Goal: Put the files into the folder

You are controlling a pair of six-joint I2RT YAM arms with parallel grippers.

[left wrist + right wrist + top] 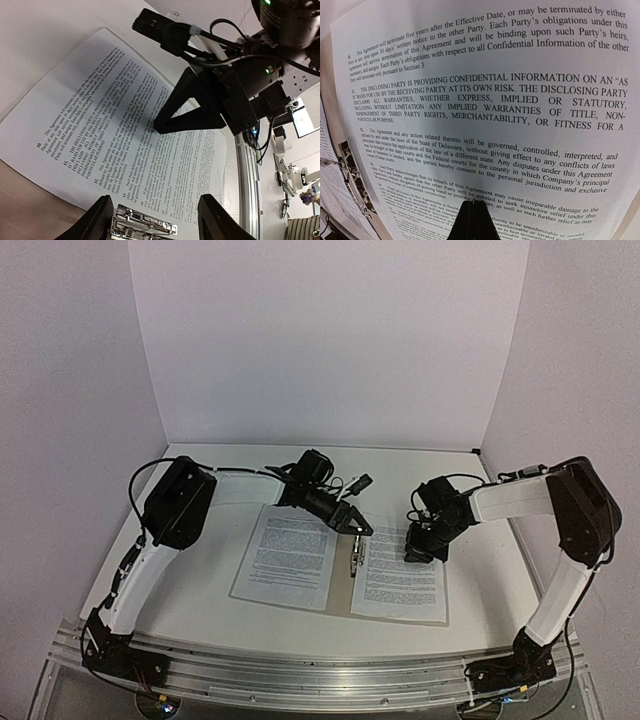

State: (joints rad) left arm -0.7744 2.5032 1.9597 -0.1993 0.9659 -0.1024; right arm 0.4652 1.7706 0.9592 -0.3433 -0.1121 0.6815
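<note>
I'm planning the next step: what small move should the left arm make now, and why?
Probably lower the left gripper onto the metal clip and close on it: its jaws stand open with the clip between them, while the shut right gripper rests on the right sheet.

You can read the right-hand sheet (485,150) best in the right wrist view: it is a legal agreement in numbered clauses. Clause 10 begins "This Agreement will terminate five years after the Effective Date, or may be terminated by either Party". Clause 11 stands in capitals: "THE DISCLOSING PARTY IS PROVIDING CONFIDENTIAL INFORMATION ON AN 'AS IS' BASIS FOR USE BY THE RECEIVING PARTY AT ITS OWN RISK". Clause 12 names "the laws of the State of Delaware", and a lower clause mentions "irreparable damage". Your left wrist view gives the margin numbers 10, 11 and 12 on this sheet. The print on the left-hand sheet (285,555) is too small for you to read.
</note>
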